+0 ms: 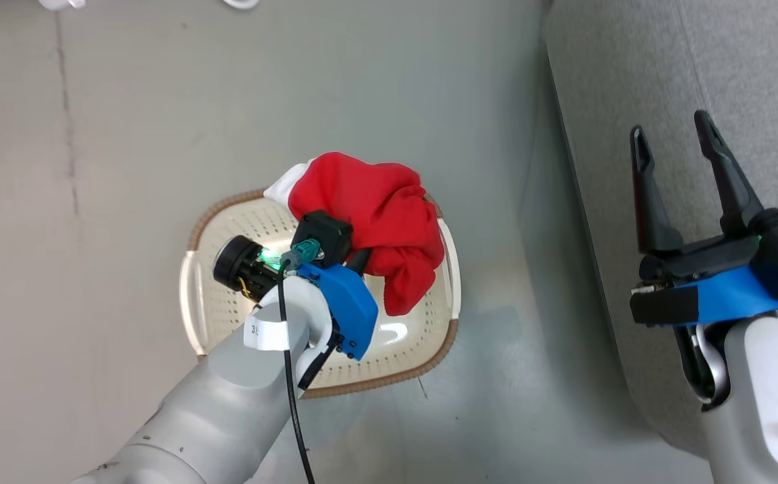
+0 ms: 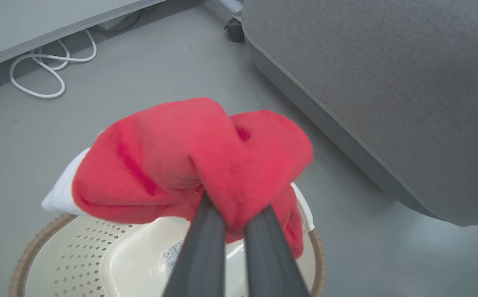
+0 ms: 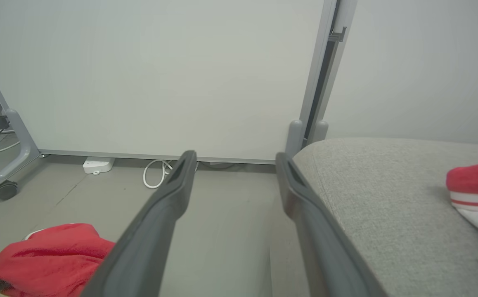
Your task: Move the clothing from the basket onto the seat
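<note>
The basket (image 1: 222, 202) stood on the floor (image 1: 127, 101), left of the seat (image 1: 698, 67) and apart from it. One garment (image 1: 375, 208) hung bunched above the basket's far right part, pinched in the left gripper (image 2: 235, 210). The right gripper (image 1: 674, 138) hovered, fingers spread, over the seat's left edge. A second garment (image 3: 474, 185) lay on the seat, further right. A cable (image 2: 45, 70) lay on the floor beyond the basket, by a partition panel (image 3: 160, 74).

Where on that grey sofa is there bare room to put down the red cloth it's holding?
The grey seat is mostly bare: a wide patch runs from its rounded edge beside the floor to the red-and-white garment lying on it. That garment's side is the crowded spot. The open right tool hovers over the near edge.
</note>
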Controlling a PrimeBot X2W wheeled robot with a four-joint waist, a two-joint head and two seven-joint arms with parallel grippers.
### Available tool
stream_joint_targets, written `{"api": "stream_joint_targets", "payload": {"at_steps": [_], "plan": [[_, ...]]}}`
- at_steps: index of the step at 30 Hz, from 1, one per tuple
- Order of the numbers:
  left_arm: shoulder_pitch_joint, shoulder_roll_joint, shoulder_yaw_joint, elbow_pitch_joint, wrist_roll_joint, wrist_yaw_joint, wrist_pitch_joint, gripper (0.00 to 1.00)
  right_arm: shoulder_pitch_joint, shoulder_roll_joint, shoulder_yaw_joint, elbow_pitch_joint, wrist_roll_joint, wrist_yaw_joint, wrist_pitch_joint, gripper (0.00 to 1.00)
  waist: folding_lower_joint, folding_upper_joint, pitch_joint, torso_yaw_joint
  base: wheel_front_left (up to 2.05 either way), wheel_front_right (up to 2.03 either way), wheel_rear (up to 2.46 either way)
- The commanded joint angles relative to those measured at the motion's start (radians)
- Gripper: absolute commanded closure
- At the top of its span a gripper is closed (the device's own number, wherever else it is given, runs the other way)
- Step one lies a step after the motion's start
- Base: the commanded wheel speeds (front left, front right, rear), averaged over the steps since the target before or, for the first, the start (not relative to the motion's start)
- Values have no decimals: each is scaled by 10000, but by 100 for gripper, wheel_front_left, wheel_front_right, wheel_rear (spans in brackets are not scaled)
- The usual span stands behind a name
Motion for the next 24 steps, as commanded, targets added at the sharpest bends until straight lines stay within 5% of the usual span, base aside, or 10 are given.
{"api": "stream_joint_targets", "payload": {"at_steps": [1,24], "plan": [[134,-11,84,-153,-12,84,-66,100,192,-67,-4,37,-15,1,-2,0,1,-1,-550,310,0,0,0],[1062,321,2744,-3962,2415,634,-92,100,1913,-86,-52,519,48,1,-2,0,1,-1,-3391,817,0,0,0]]}}
